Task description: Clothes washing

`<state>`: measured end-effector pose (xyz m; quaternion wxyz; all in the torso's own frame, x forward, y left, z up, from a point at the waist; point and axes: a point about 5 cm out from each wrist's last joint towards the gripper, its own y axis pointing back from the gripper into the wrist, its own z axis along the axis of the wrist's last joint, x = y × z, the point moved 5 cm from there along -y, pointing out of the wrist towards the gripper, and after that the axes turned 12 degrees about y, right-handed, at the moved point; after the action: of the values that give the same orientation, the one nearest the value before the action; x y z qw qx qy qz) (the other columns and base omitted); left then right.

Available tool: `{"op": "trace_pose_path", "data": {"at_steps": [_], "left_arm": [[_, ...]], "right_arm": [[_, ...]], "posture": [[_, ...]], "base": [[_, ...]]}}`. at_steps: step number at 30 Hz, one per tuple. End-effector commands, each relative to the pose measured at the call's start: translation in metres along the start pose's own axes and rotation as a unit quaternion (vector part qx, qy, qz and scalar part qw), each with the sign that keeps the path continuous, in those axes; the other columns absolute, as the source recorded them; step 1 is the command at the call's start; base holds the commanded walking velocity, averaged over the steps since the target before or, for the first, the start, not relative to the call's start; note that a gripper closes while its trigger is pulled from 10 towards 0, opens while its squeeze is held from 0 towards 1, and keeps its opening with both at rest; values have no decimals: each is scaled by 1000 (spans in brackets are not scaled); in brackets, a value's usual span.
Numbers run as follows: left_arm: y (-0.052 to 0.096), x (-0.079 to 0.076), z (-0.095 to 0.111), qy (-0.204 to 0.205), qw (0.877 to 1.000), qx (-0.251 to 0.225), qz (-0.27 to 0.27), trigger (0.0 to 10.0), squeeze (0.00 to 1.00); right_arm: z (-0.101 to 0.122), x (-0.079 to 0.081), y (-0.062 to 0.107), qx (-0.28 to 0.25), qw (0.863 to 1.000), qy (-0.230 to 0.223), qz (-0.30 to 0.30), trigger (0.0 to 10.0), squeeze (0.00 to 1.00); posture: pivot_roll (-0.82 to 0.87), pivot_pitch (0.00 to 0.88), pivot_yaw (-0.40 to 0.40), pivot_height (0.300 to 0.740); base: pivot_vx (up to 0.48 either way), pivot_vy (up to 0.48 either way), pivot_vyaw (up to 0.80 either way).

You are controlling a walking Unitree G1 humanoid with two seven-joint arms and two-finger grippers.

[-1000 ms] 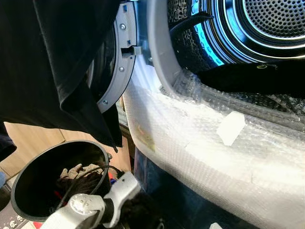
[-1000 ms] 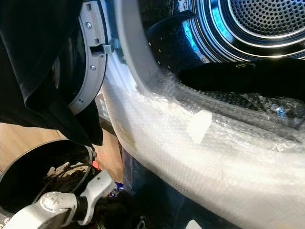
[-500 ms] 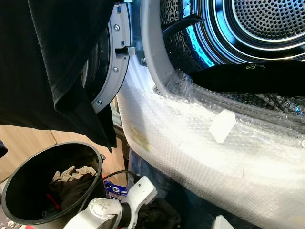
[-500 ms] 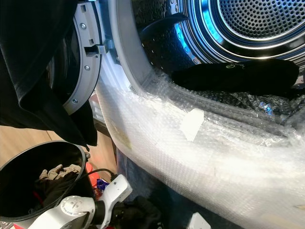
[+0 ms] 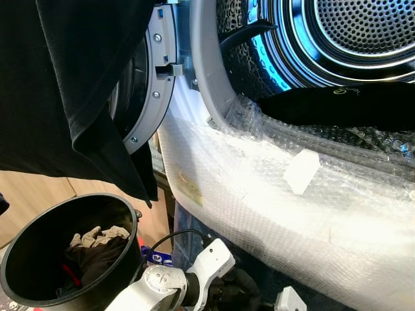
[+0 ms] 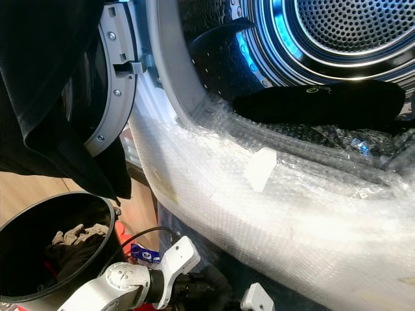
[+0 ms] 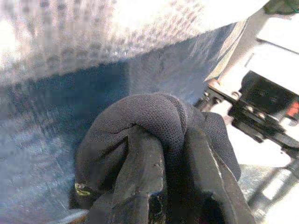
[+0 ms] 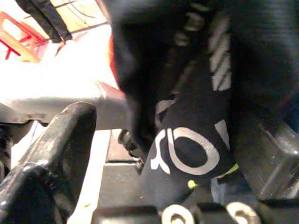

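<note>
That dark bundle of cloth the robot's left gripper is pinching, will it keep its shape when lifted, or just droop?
The dark knit cloth looks soft: it bunches into rounded folds over the left gripper's fingers, so it will probably droop once lifted. Its thin, mesh-like weave suggests it is light. The textured fabric likely grips rather than slips, though loose ends may trail.

The left arm (image 5: 170,290) is silver-white, with a round joint cap of dull grey metal bearing small screws, and a black collar between that joint and the paler wrist block beyond it. A thin black cable (image 5: 170,238) loops up over the wrist. The left pincer (image 7: 175,186) and right pincer (image 8: 140,154) have thick matt-black fingers (image 7: 140,182), scuffed and dusty along their edges.
</note>
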<state>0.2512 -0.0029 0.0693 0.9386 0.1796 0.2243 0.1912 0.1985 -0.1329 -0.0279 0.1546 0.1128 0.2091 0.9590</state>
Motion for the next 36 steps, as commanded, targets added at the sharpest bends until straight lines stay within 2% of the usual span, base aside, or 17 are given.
{"op": "trace_pose_path", "data": {"at_steps": [1, 5, 7, 9, 17, 19, 21, 24, 26, 30, 31, 32, 34, 35, 36], "left_arm": [[-4, -1, 11, -22, 1000, -13, -4, 0, 0], [-11, -2, 20, -24, 999, -25, -8, 0, 0], [-13, -3, 21, -25, 999, -27, -9, 0, 0], [-13, -3, 21, -26, 999, -27, -10, 0, 0], [-15, -3, 21, -27, 999, -28, -11, 0, 0], [-14, -5, 20, -27, 999, -32, -11, 0, 0], [-13, -5, 20, -28, 999, -33, -10, 0, 0], [-14, -5, 20, -29, 999, -33, -9, 0, 0], [-16, -6, 22, -31, 999, -37, -11, 0, 0], [-18, -9, 24, -31, 999, -39, -14, 0, 0], [-19, -10, 24, -31, 999, -40, -15, 0, 0], [-19, -10, 24, -31, 999, -41, -15, 0, 0], [-19, -11, 25, -31, 998, -42, -16, 0, 0], [-18, -11, 25, -31, 998, -43, -16, 0, 0], [-18, -11, 25, -31, 998, -44, -16, 0, 0]], "right_arm": [[6, 1, -1, -6, 1000, 9, 7, 10000, 1000], [11, -4, -6, -7, 1000, 13, -12, 10000, 1000], [15, -13, -10, -13, 998, 12, -52, 10000, 1000], [16, -17, -11, -15, 998, 9, -67, 10000, 1000], [17, -19, -12, -15, 997, 4, -77, 10000, 1000], [26, -24, -19, -54, 992, -48, -101, 10000, 1000], [28, -25, -22, -69, 989, -77, -109, 10000, 1000], [26, -25, -22, -69, 987, -89, -115, 10000, 1000], [29, -29, -24, -84, 981, -109, -134, 10000, 1000], [31, -33, -27, -90, 978, -118, -148, 10000, 1000], [31, -31, -29, -88, 978, -120, -146, 10000, 639], [30, -30, -30, -85, 979, -117, -146, 10000, 0], [26, -29, -33, -75, 980, -115, -147, 9608, 0], [24, -30, -33, -70, 980, -111, -152, 3843, 0], [23, -30, -34, -66, 980, -108, -156, 3843, 0]], "posture": [[-41, 0, -17, 740], [-50, 0, -19, 740], [-50, 0, -19, 740], [-50, 0, -19, 740], [-50, 0, -19, 740], [-49, 0, -24, 740], [-47, 0, -24, 740], [-48, 0, -25, 740], [-51, 0, -25, 740], [-51, 0, -25, 740], [-49, 0, -23, 740], [-49, 0, -23, 740], [-49, 0, -23, 740], [-42, 0, -23, 740], [-42, 0, -23, 740]], "base": [[0, 0, 0], [0, 0, 0], [0, 0, 0], [0, 0, 0], [0, 0, 0], [0, 0, 0], [0, 0, 0], [0, 0, 0], [0, 0, 0], [0, 0, 0], [0, 0, 0], [0, 0, 0], [0, 0, 0], [0, 0, 0], [0, 0, 0]]}}
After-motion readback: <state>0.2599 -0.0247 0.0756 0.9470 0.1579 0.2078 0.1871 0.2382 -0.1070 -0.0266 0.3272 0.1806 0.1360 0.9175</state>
